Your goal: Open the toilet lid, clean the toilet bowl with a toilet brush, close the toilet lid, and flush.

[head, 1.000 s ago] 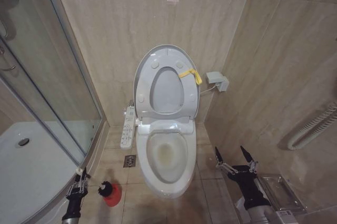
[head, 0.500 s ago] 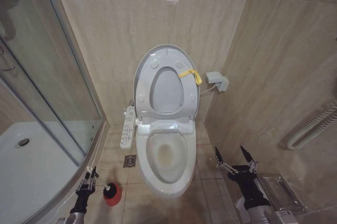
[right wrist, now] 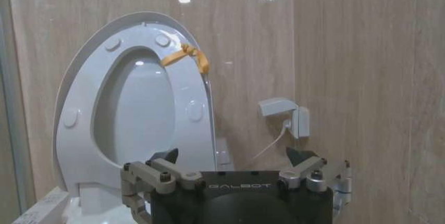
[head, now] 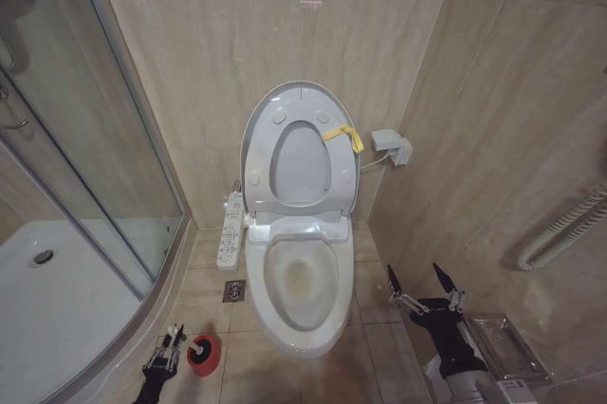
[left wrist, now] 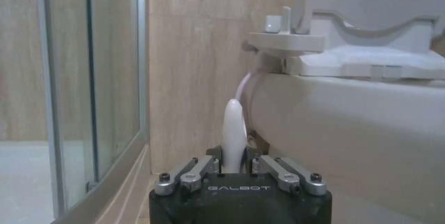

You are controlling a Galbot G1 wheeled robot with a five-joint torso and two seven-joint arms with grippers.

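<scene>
Toilet brush [left wrist: 233,133] handle stands between the left pincer [left wrist: 236,168] fingers.

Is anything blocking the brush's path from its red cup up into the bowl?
Nothing visible does. The toilet lid stands raised, the toilet bowl is open on top, and the toilet brush sits between the left gripper fingers beside it.

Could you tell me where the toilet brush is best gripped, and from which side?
Grip the toilet brush by its thin white upright handle, from the near side with the gripper about level: its head sits down in the red holder on the floor. The left claw is already around that handle.
</scene>
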